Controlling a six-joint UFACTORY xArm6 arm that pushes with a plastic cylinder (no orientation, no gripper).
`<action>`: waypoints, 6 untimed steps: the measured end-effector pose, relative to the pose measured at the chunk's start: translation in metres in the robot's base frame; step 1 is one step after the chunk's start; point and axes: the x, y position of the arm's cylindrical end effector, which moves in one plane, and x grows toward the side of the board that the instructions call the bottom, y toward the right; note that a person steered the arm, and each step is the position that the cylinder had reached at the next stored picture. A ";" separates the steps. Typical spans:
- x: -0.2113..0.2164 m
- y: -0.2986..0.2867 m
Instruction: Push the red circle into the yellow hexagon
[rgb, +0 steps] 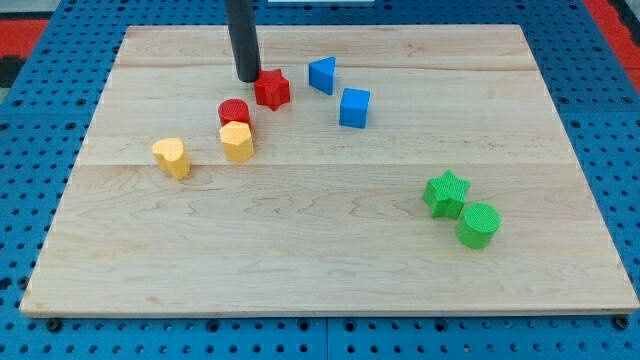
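The red circle sits on the wooden board, touching the yellow hexagon just below it in the view. My tip stands at the view's top, just above and right of the red circle, and close to the left side of a red star. The rod rises straight up out of the view.
A yellow heart-like block lies left of the hexagon. A blue triangle and a blue cube lie right of the red star. A green star and a green circle sit at the lower right. The board's edge runs along the bottom.
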 end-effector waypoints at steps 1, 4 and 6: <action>0.003 0.005; 0.051 -0.029; 0.061 -0.019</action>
